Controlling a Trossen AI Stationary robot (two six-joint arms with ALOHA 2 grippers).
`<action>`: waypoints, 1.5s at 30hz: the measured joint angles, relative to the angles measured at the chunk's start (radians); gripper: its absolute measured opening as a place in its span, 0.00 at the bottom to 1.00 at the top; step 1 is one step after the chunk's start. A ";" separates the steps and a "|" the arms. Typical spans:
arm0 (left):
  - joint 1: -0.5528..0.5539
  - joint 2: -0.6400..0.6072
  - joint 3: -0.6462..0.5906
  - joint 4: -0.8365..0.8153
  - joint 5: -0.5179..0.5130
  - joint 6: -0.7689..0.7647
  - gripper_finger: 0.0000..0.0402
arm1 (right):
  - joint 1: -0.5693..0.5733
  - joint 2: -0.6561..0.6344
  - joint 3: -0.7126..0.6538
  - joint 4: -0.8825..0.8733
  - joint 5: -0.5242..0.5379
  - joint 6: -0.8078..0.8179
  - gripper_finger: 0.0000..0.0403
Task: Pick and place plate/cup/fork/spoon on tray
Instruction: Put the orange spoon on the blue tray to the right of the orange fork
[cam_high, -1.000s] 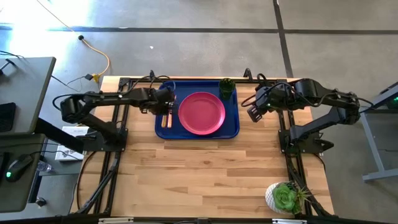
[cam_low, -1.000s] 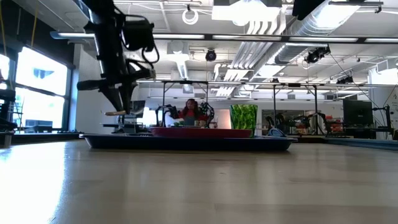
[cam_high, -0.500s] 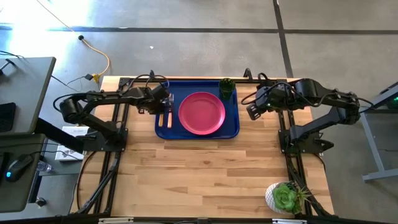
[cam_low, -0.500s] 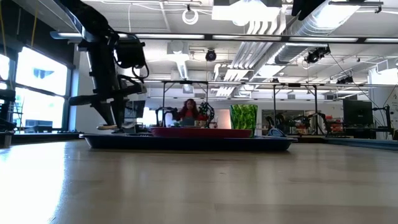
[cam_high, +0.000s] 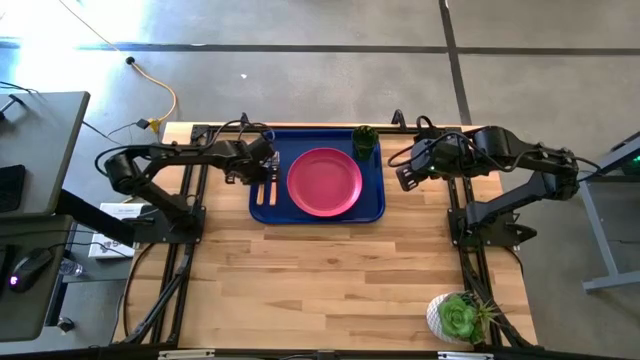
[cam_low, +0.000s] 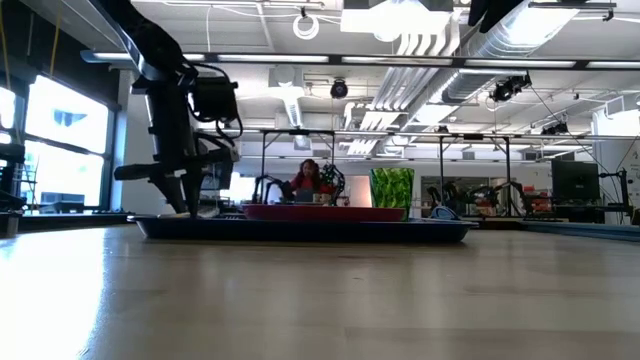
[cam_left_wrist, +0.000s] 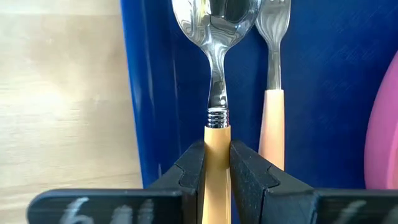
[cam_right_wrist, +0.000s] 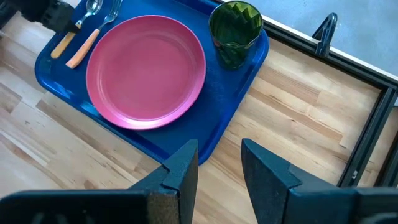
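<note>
Left gripper (cam_left_wrist: 216, 171), fingers clamped on the spoon (cam_left_wrist: 215, 68) handle at the tray's (cam_high: 378, 190) left edge in the high view, should release only once the spoon lies flat beside the fork (cam_left_wrist: 272, 74), then lift straight up.

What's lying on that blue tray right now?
On the tray: a pink plate, green cup, fork, and spoon gripped by the left gripper. Anything beneath the plate is hidden.
</note>
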 joint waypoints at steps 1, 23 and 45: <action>0.000 0.005 0.000 0.006 0.007 0.000 0.11 | 0.000 0.000 0.000 0.000 0.000 0.000 0.28; 0.008 0.066 0.000 0.052 0.023 0.001 0.14 | 0.000 0.000 0.000 0.000 0.000 0.006 0.28; 0.008 0.066 0.000 0.062 0.040 0.018 0.27 | 0.000 0.000 0.000 0.000 -0.004 0.004 0.28</action>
